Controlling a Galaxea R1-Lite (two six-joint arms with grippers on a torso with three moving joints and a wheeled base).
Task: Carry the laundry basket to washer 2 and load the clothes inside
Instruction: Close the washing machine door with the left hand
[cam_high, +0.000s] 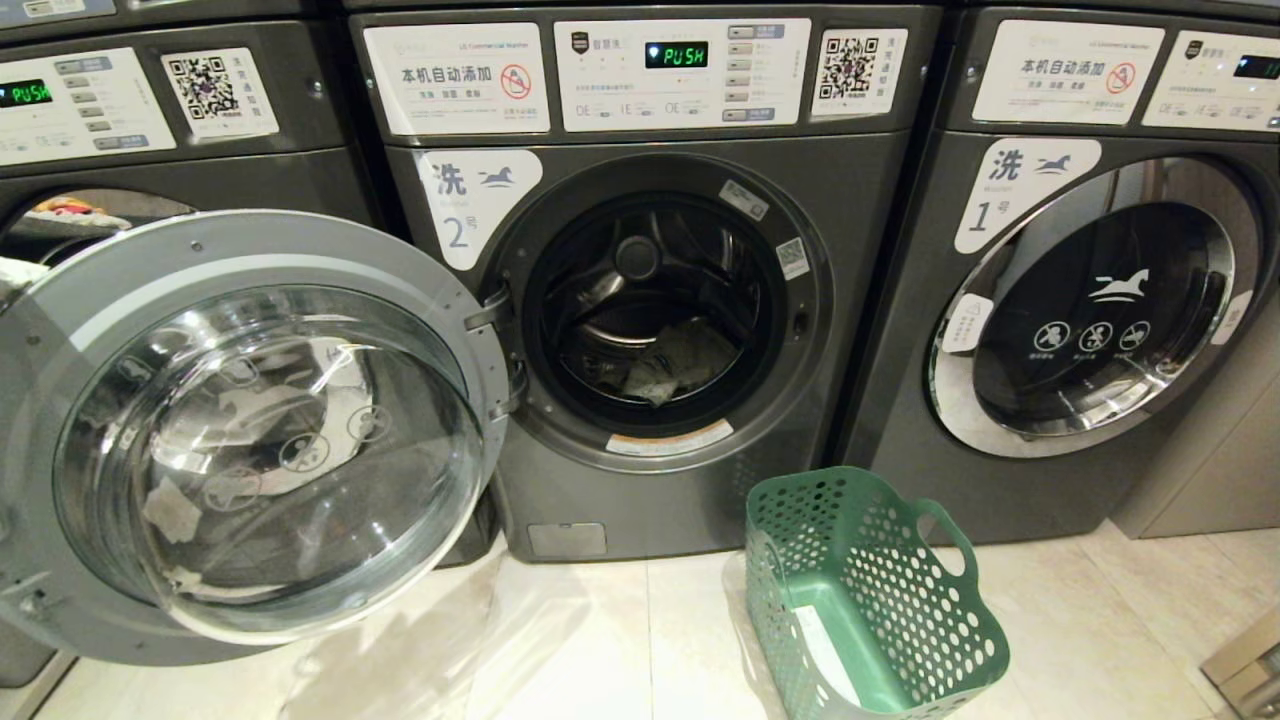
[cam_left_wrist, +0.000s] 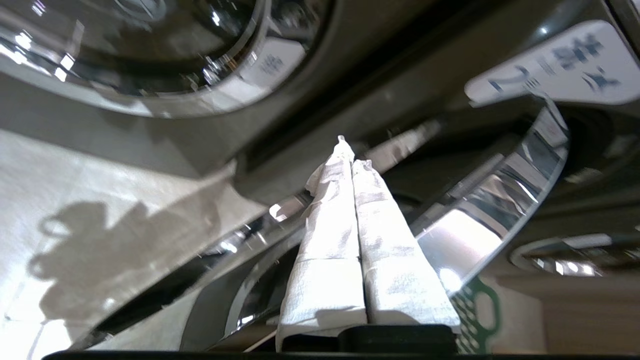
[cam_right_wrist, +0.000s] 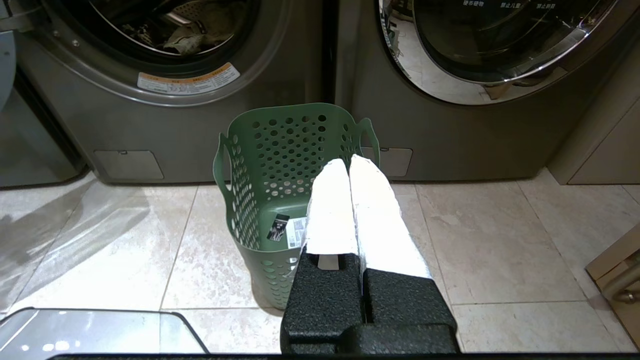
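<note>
Laundry is already in the drum: the pale grey-green patterned garment (cam_high: 680, 362) lies low inside the dark grey front-loading washer marked "2" (cam_high: 640, 300), and the green plastic basket with round-holed sides (cam_high: 870, 595) stands on the pale floor tiles (cam_high: 600, 640) just in front, between that machine and the like machine marked "1" (cam_high: 1080, 300). The basket holds nothing but the white sticker and a small black item on its base. As I judge it, what is left to me is shutting the big chrome-ringed glass door (cam_high: 250, 430), which hangs swung wide to my left.

My left gripper (cam_left_wrist: 350, 150) has its white-wrapped fingers (cam_left_wrist: 330, 235) pressed together, gripping nothing, and it sits close to the door's chrome rim. To close it well I would push with the flat of the fingers near the rim's outer edge, far from the hinge, follow the arc round, and press until the latch catches; first I would check that no cloth trails over the drum's lip.

My right gripper (cam_right_wrist: 349, 162) is likewise closed and empty, parked above the basket.

The head view shows only the left fingertips of my arms, but gives both number labels and the whole open door. Only the left wrist view shows how near I am to the rim. Only the right wrist view looks straight down into the basket.
</note>
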